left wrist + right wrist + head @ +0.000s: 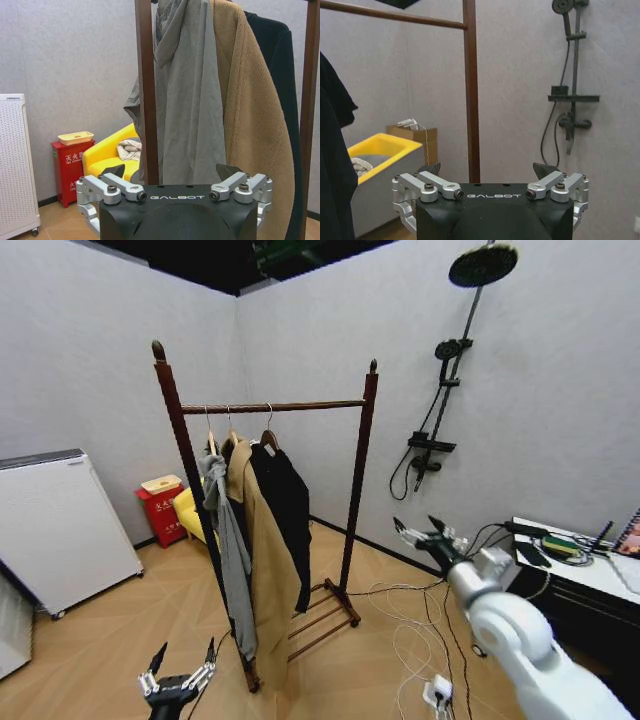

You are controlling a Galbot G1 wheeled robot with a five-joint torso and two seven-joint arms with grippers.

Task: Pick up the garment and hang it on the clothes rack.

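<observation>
1. Silver-and-black, my left gripper [183, 664] hangs low at the near edge of the head view, above the wood floor [110, 640]; fingers spread wide, holding nothing. From its own wrist view it [172, 172] faces the rack's near post.
2. White-armed, my right gripper [425, 531] is raised out to the right, level with the middle of the far post; fingers wide apart, empty. In its wrist view it [487, 171] points toward that post and the wall beyond.
3. White cables [405, 615] lie looped on the floor below my right arm.
4. Dark reddish-brown wood: the clothes rack [357, 480], two posts with knobs, a top bar, a slatted base, standing between my grippers and the corner.
5. Grey coat [228, 550], on the bar nearest the left post.
6. Tan coat [265, 570], just beside the grey one, touching it.
7. Black: the garment [288, 515], on a wooden hanger hooked over the bar, rightmost of the three and against the tan coat.
8. Yellow seat [186, 512] and red box [158, 510], behind the rack by the wall.
9. Black shower stand [445, 400], on the right wall.
</observation>
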